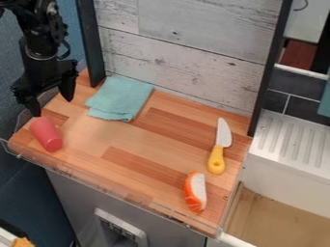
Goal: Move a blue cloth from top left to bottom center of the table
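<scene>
The blue cloth (120,98) lies folded on the wooden table (151,140), at the back left near the whitewashed wall. My gripper (51,103) hangs at the upper left, over the table's left edge, to the left of the cloth and apart from it. Its two fingers are spread open with nothing between them.
A red cylinder (46,134) lies at the left edge, just below my gripper. On the right are a knife with a yellow handle (216,160) and an orange-and-white toy piece (196,191). A clear rim (116,192) runs along the front; dark posts flank the back wall.
</scene>
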{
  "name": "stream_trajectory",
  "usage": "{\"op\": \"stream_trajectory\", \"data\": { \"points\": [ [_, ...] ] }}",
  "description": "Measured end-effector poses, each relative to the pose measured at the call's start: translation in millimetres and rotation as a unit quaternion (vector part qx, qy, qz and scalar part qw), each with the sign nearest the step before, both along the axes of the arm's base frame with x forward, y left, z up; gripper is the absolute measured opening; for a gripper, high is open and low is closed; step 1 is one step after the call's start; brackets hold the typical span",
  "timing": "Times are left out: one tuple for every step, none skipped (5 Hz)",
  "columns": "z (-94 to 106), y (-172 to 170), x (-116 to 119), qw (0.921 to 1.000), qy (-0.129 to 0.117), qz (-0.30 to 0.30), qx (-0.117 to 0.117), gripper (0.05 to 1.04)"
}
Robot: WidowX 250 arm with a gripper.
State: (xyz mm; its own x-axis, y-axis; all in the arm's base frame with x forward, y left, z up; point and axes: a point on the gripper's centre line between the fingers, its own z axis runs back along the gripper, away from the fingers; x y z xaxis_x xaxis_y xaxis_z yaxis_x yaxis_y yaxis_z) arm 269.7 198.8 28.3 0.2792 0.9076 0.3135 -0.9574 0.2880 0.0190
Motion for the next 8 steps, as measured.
{"op": "stream_trajectory", "data": {
  "points": [
    [-12.5, -2, -4, 0.9998, 0.018, 0.003, -0.009, 0.999],
    [-17.2, -6, 9, 0.9990, 0.039, -0.017, 0.012, 0.999],
    [-20.0, -5, 32, 0.9988, 0.043, -0.024, 0.003, 0.999],
    [-30.1, 2, 55, 0.9980, 0.052, -0.036, -0.009, 0.999],
    [-47.2, 6, 80, 0.9967, 0.052, -0.054, -0.031, 0.999],
    [-59.3, 6, 97, 0.9953, 0.056, -0.065, -0.044, 0.999],
    [-73.3, -1, 116, 0.9928, 0.036, -0.097, -0.061, 0.999],
    [-71.2, -3, 126, 0.9912, 0.021, -0.116, -0.061, 0.999]
  ]
}}
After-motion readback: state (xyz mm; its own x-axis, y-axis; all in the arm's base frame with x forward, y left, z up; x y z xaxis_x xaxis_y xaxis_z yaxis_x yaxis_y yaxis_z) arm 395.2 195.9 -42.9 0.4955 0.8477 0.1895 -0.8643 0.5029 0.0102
